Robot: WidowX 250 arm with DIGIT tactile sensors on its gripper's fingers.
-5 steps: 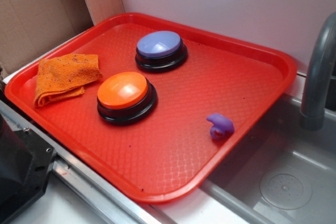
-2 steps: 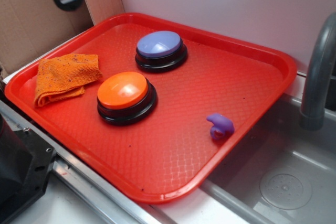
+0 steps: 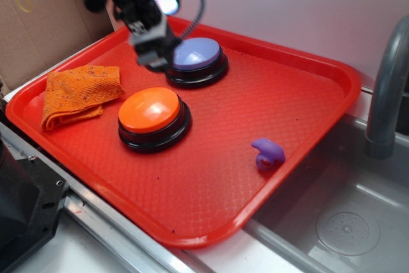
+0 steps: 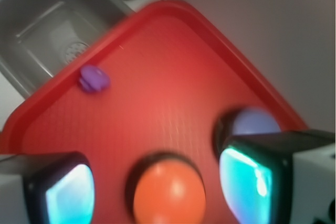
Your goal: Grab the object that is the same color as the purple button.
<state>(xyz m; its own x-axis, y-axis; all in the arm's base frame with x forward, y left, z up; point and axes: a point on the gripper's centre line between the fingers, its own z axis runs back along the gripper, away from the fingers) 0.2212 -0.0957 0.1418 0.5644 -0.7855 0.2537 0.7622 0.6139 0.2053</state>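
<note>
Orange cloth lies folded at the left end of the red tray, touching nothing else. Next along, the gripper hangs above the tray's far-left part, just beside the purple button and a little back from the orange button; it partly hides the purple button's left edge in the exterior view. From the wrist view its two fingers stand well apart, with the orange button showing in the gap between them, so the jaws are spread and carry nothing. The purple button peeks out beside the other finger there.

Further right, the object sits alone on the tray's near-right part, close to the rim beside the sink, well apart from both buttons and from the gripper. In the wrist view the object appears small and blurred near the tray's edge.

As a judgement, the task is barely begun: the arm is over the tray but nowhere near its target. Crossing the tray, descending over the small curled piece, closing on it and lifting all remain.
</note>
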